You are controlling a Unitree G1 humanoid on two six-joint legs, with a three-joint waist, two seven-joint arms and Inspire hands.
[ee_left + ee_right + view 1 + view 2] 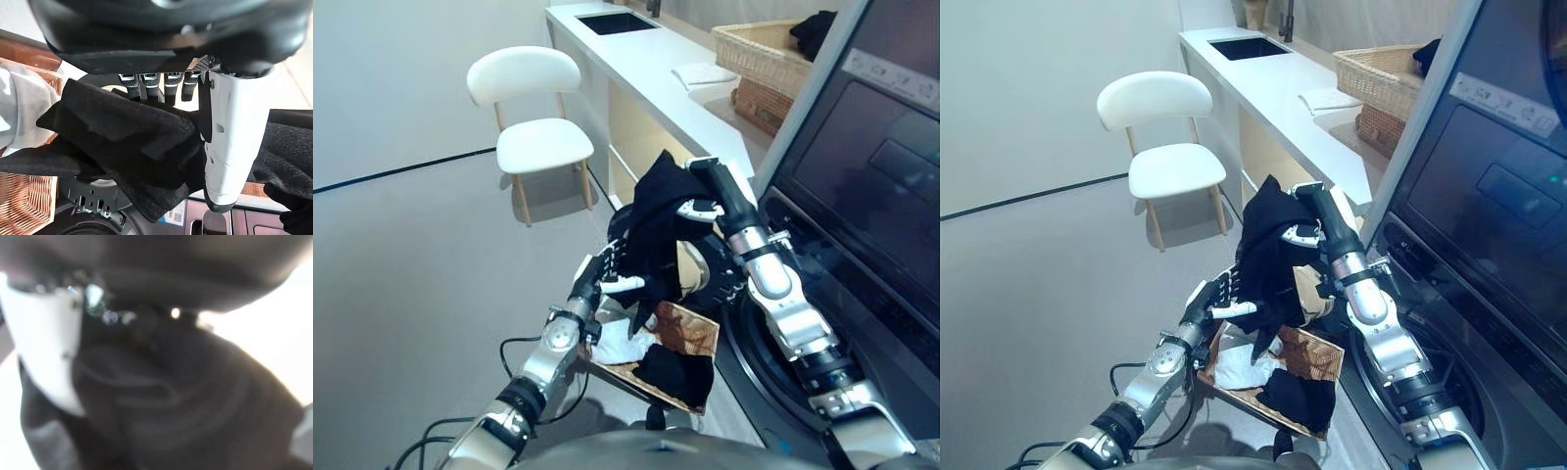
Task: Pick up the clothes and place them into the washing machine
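Hands [607, 279] [705, 201]: two, fingers clamped on one black garment [656, 220]; basket [690, 338] below holds roughly two more.

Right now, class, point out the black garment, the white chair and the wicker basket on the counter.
black garment [656, 220], left eye view, bunched middle.
white chair [544, 144], left eye view, seat.
wicker basket [754, 44], left eye view, front rim.

Evenly and brightly lit from above in both eye views, with a soft shadow under the white chair [536, 125] on the floor [401, 284] at upper left. Sharp there and in the left wrist view. Badly out of focus throughout the right wrist view, with blown-out white glare at its right edge.
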